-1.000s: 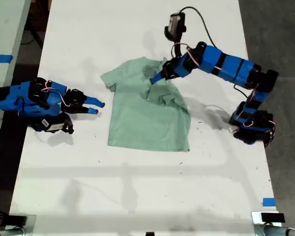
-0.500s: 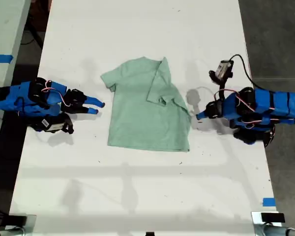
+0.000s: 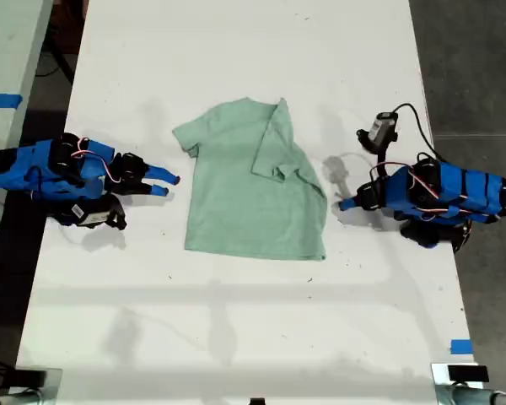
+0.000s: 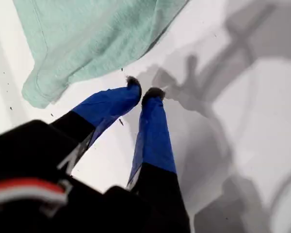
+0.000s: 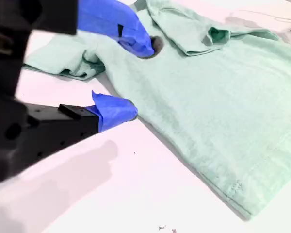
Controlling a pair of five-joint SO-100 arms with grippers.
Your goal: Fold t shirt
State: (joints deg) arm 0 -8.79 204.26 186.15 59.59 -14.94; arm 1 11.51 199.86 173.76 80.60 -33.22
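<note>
White table (image 3: 236, 337), with the pale mint-green short-sleeved fabric t shirt (image 3: 244, 190) lying flat mid-table, one side already folded over onto the body toward the exterior view's right. Looks light, limp and prone to bunching; I'd pinch a hem or sleeve edge, low to the surface. My first gripper (image 4: 145, 93), beside the shirt's right edge in the exterior view, is nearly closed and empty; my second gripper (image 5: 131, 77), at its left, gapes wide, empty.

Light: bright, even, from overhead — the white counter (image 3: 236, 321) is near washed out.
Shadows: soft, multiple, grey, beside each arm.
Focus: exterior view sharp; wrist views soft — near housings blurred dark.
Glare: none harsh.
</note>
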